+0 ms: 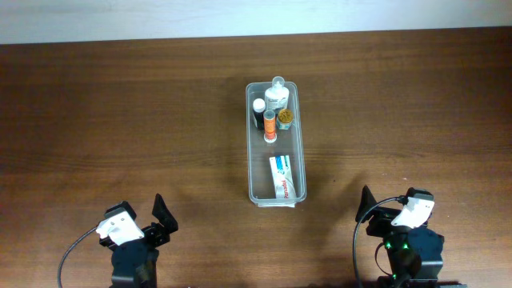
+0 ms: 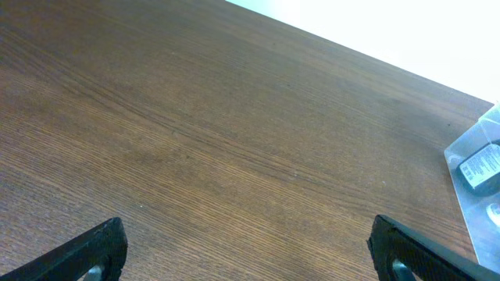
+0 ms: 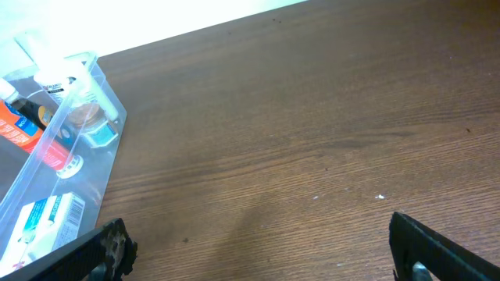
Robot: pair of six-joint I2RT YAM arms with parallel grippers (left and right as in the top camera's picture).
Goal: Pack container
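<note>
Container (image 1: 249, 152) of clear plastic lies lengthwise on the brown wooden table (image 1: 120, 104), about midway between its left and right edges, with its long sides running from near to far.

Nearest, along the table's near edge, the 2 arms sit well apart from it, 1 on each side. The left gripper (image 1: 142, 218) has its 2 black fingers (image 2: 90, 251) spread wide over bare wood, nothing between them. The right gripper (image 1: 387, 206) is spread just as wide and is equally empty.

Inside the container, a white box (image 1: 286, 177) with blue-green print lies flat at the near end. Beyond a bare stretch of floor comes an orange tube (image 1: 270, 124), its white cap toward the near end, with a small brown-lidded jar (image 1: 285, 120) just beside it on the right. At the far end are a small white-capped bottle (image 1: 258, 106) and a larger pale bottle (image 1: 277, 94), close together.
</note>
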